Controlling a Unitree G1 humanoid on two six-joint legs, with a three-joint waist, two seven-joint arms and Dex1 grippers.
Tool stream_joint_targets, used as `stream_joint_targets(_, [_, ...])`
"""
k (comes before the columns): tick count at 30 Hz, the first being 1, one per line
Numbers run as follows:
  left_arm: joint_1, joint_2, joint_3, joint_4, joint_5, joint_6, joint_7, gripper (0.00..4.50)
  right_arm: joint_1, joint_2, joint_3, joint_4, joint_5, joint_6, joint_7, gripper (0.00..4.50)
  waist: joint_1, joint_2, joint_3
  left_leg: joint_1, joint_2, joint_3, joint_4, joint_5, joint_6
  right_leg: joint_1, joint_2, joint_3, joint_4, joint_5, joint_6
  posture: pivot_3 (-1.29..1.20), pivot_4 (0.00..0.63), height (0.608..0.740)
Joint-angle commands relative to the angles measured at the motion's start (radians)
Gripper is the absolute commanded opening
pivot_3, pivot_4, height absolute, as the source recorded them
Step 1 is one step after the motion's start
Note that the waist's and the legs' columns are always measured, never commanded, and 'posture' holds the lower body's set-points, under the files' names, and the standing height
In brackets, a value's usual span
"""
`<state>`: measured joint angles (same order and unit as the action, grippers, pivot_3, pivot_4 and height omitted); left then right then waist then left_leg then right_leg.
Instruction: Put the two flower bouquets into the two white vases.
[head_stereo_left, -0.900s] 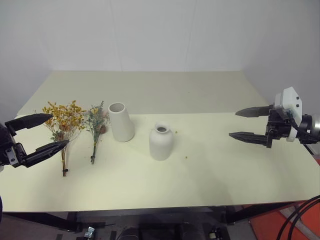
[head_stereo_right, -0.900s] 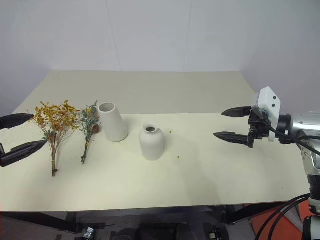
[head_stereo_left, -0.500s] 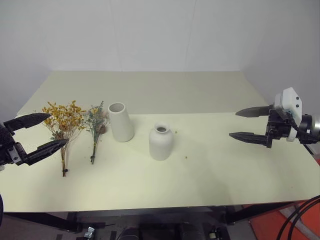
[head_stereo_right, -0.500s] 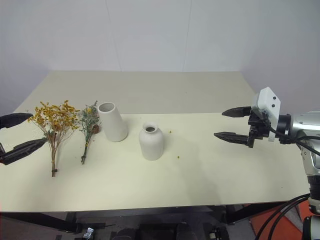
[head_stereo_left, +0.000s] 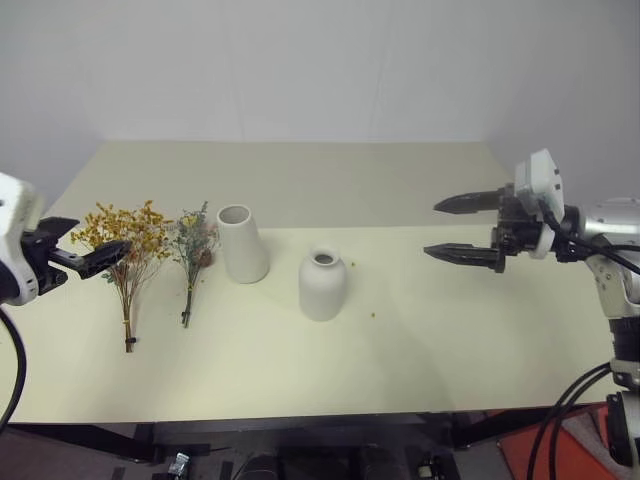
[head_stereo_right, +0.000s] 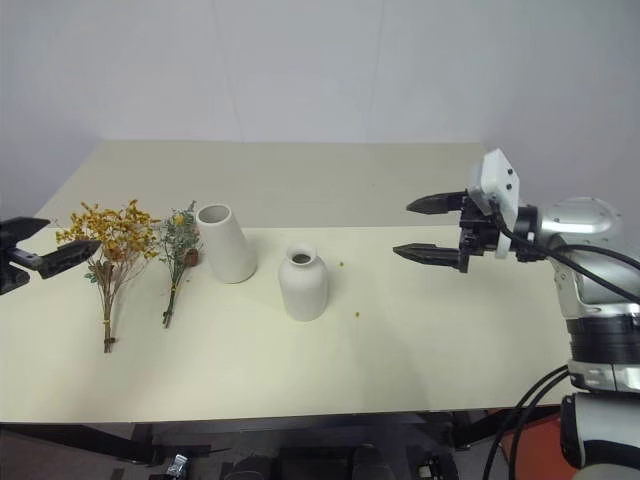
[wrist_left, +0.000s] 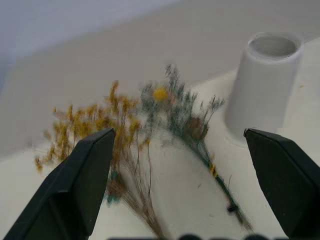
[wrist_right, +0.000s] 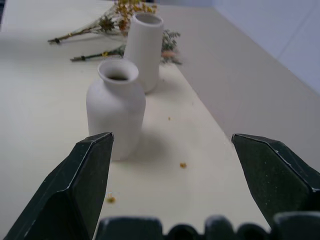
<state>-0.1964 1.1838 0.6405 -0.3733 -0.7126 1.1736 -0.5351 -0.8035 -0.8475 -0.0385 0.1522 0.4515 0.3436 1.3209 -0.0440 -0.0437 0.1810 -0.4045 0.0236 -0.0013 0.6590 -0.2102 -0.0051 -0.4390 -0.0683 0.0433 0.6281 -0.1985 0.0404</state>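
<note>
Yellow-orange bouquet (head_stereo_left: 127, 240) and grey-green bouquet (head_stereo_left: 194, 247) lie flat on tabletop (head_stereo_left: 420, 330) far left, blurred in left wrist view. Tall vase (head_stereo_left: 242, 243) just right of them, short vase (head_stereo_left: 322, 284) nearer, both upright, empty-looking. Crumbs (head_stereo_left: 373, 315) near short vase. Left hand (head_stereo_left: 75, 245) spread beside yellow-orange bouquet; right hand (head_stereo_left: 462, 227) spread, well right.

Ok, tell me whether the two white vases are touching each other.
Apart. The left eye view shows bare table between the taller vase and the shorter vase; the right eye view shows it too.
</note>
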Motion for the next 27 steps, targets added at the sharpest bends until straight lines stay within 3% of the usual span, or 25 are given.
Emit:
stream_joint_targets(1, [-0.045, 0.01, -0.046, -0.014, 0.004, 0.116, 0.06, 4.5, -0.089, 0.035, 0.025, 0.029, -0.008, 0.014, 0.002, 4.44, -0.005, 0.001, 0.001, 0.001, 0.0, 0.0, 0.0, 0.0, 0.0, 0.0, 0.0, 0.001, 0.0, 0.0, 0.0, 0.0, 0.15, 0.74])
stream_joint_targets(7, [-0.303, -0.042, -0.181, 0.16, 0.061, 0.427, 0.21, 4.5, -0.154, 0.108, 0.066, 0.065, -0.013, 0.032, 0.021, 4.44, 0.004, 0.001, 0.001, 0.001, 0.007, -0.001, 0.0, 0.0, 0.0, 0.0, 0.009, 0.0, 0.001, 0.002, -0.003, 0.0, 0.15, 0.74])
stream_joint_targets(11, [-0.407, 0.049, -0.371, 0.382, -0.051, 0.441, 0.224, 4.5, -0.185, 0.152, 0.082, 0.075, -0.009, 0.032, 0.035, 4.44, 0.002, 0.001, 0.001, 0.0, 0.007, -0.001, 0.0, -0.001, -0.001, -0.001, 0.009, 0.0, 0.002, 0.002, -0.005, 0.0, 0.15, 0.74])
stream_joint_targets(16, [-0.575, -0.003, -0.504, 0.604, -0.015, 0.441, 0.359, 4.5, -0.21, 0.19, 0.091, 0.084, -0.015, 0.018, 0.043, 4.44, 0.002, 0.001, 0.001, 0.0, 0.007, -0.001, 0.0, -0.001, -0.002, -0.002, 0.009, 0.0, 0.002, 0.002, -0.005, 0.0, 0.15, 0.74])
stream_joint_targets(27, [-0.76, -0.215, -0.526, 0.969, 0.256, 0.358, 0.444, 4.5, -0.195, 0.204, 0.077, 0.062, -0.006, 0.027, 0.031, 4.44, 0.005, 0.001, 0.001, 0.0, 0.007, -0.001, 0.0, -0.001, -0.002, -0.002, 0.009, 0.0, 0.002, 0.006, -0.011, 0.0, 0.15, 0.74])
